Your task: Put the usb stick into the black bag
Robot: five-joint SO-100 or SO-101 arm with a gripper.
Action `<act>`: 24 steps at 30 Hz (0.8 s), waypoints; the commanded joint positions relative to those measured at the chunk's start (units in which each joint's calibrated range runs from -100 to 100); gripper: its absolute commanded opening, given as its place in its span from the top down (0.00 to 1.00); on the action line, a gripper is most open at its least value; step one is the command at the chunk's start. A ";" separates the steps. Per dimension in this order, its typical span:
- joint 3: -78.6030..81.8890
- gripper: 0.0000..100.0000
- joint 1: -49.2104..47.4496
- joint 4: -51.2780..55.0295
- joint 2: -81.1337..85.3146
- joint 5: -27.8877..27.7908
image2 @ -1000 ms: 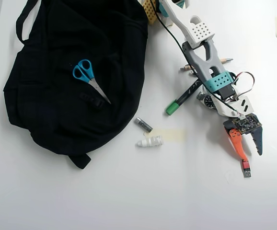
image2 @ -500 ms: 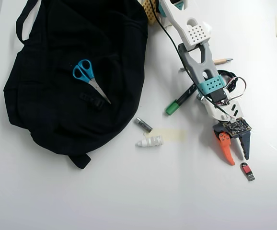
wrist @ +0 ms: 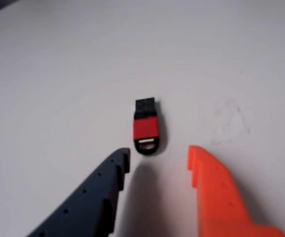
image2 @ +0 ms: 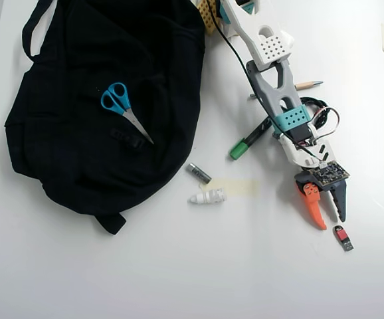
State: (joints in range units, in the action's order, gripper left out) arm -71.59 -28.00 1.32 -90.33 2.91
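The usb stick [image2: 343, 238] is a tiny red piece with a dark end, lying flat on the white table at the lower right of the overhead view. In the wrist view the usb stick [wrist: 146, 126] lies just beyond the fingertips, touching neither. My gripper [image2: 331, 223] hovers just up-left of it, open, with an orange finger [image2: 313, 207] and a dark blue finger [image2: 340, 200]; nothing is between them. In the wrist view the gripper [wrist: 158, 155] shows both tips apart. The black bag [image2: 105, 100] sprawls across the upper left, far from the gripper.
Blue-handled scissors [image2: 122, 107] rest on the bag. A dark grey cylinder [image2: 198, 173] and a white ribbed piece [image2: 208, 197] lie beside the bag's lower right edge. A green-capped marker [image2: 252, 139] and a pencil [image2: 306, 85] lie under the arm. Tape scraps sit on the table.
One second ago the orange fingertip was right at the usb stick; the gripper has since moved left, leaving the stick lying free on the table. Little differs over the last half second.
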 commanded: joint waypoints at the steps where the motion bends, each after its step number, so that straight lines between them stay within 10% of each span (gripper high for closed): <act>1: -0.83 0.84 -1.54 -1.23 -0.38 -0.28; 24: -0.74 0.84 -0.27 -1.23 -1.71 -0.28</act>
State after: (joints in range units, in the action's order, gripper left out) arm -71.84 -29.32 0.30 -92.08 2.56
